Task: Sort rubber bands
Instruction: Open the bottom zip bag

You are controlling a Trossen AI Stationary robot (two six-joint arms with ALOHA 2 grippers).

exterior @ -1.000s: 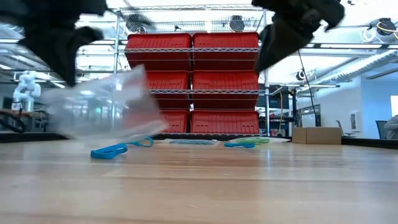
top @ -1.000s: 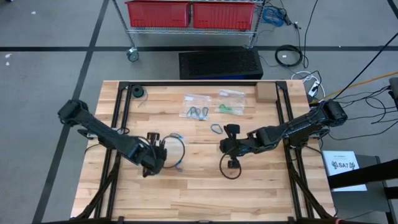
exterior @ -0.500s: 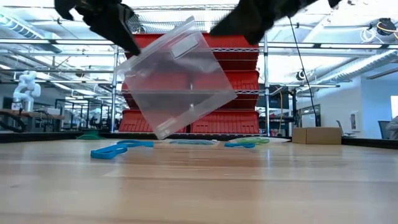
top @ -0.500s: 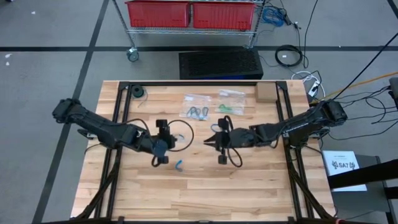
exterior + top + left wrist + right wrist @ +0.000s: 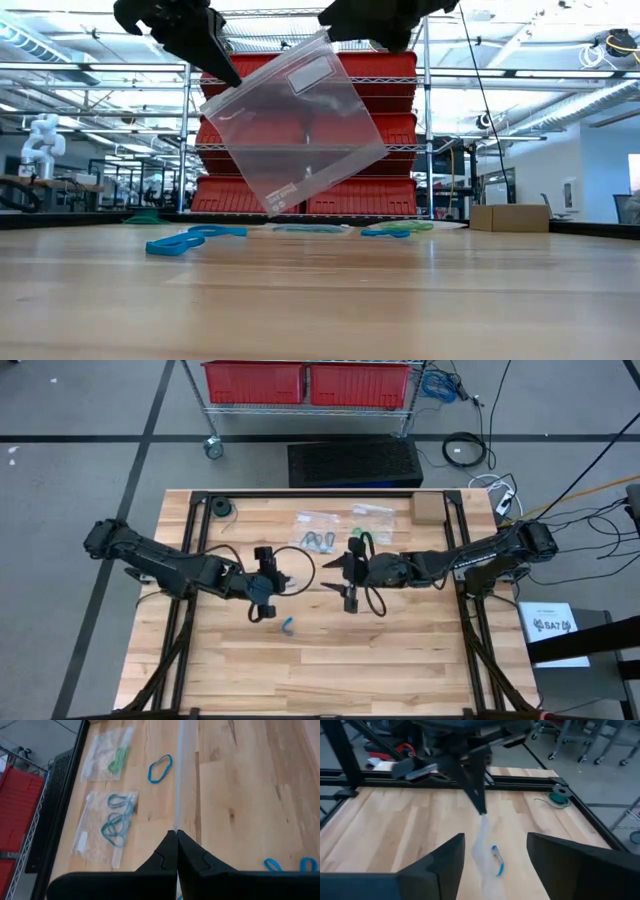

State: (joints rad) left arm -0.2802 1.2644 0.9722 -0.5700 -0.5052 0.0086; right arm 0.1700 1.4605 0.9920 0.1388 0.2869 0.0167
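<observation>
A clear plastic bag hangs in the air over the middle of the table, tilted. My left gripper is shut on one upper corner of it. My right gripper is open at the bag's other upper corner, one finger on either side and apart from it. Blue rubber bands lie loose on the wood below; one shows in the high view. Another blue band lies farther back. My left gripper pinches the bag's upper edge at its corner between its two fingers, which slant down from above. The bag hangs below them, tilted, clear of the table, and shows edge-on in the left wrist view.
Two filled clear bags lie toward the far edge, one with blue and dark bands, one with green bands. A small cardboard box stands at the far right corner and a dark spool at the far left.
My left gripper has risen and gone toward the table's middle, lifting the bag from low over the wood to hang clear and tilted. My right gripper has gone toward the table's left to the bag's upper corner and has opened.
</observation>
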